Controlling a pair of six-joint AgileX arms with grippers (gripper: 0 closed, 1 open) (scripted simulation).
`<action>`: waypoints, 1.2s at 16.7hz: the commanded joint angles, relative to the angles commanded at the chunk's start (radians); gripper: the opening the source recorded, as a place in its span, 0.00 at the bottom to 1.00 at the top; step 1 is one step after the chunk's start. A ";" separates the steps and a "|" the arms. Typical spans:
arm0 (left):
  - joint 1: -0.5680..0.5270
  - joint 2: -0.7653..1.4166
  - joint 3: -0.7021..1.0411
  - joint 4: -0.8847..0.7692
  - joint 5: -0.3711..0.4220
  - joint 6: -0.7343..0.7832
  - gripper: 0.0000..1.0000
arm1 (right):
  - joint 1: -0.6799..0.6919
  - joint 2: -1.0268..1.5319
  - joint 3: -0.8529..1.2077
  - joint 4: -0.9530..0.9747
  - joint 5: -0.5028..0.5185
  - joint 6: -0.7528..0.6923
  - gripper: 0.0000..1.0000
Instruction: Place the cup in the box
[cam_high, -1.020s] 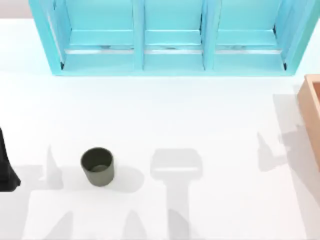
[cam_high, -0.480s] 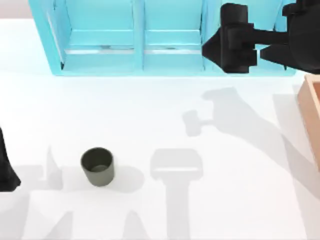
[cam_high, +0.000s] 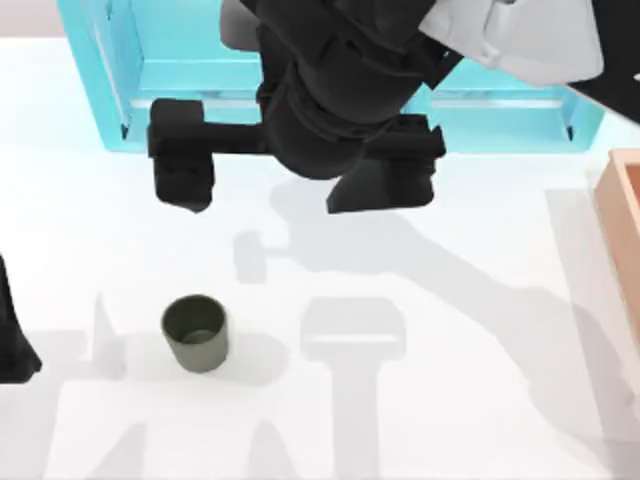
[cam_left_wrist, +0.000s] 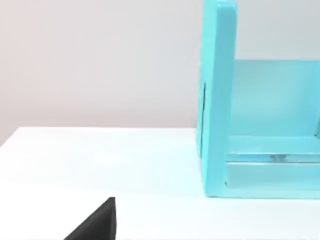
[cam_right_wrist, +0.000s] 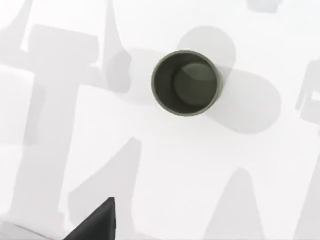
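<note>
Right end effector (cam_high: 185, 165): black, reaching in over the upper middle of the counter in the top view, in front of the shelf unit and up-screen of the cup; its fingers are spread wide apart.
Left end effector (cam_high: 12, 335): dark shape at the left edge of the counter, parked; finger state cannot be told.
Cup: small dark olive-grey cylindrical cup (cam_high: 195, 333), plain matte, no handle, standing upright on the counter toward the lower left, well apart from both end effectors; the right wrist view looks straight down into its open mouth (cam_right_wrist: 186, 83).
Box: tan, light orange-brown thick-walled box (cam_high: 623, 215), at the right edge of the counter, well apart from the cup.
Shelf: large cyan three-compartment shelf unit (cam_high: 130, 90) along the far edge; its side wall (cam_left_wrist: 218, 100) stands in the left wrist view.
Counter: plain white surface (cam_high: 470, 400), crossed by grey shadows.
Writing: no readable brand, label or lettering on any item.
</note>
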 joint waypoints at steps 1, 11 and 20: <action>0.000 0.000 0.000 0.000 0.000 0.000 1.00 | 0.018 0.069 0.062 -0.038 0.014 0.031 1.00; 0.000 0.000 0.000 0.000 0.000 0.000 1.00 | 0.098 0.524 0.487 -0.262 0.166 0.257 1.00; 0.000 0.000 0.000 0.000 0.000 0.000 1.00 | 0.105 0.580 0.548 -0.284 0.192 0.290 1.00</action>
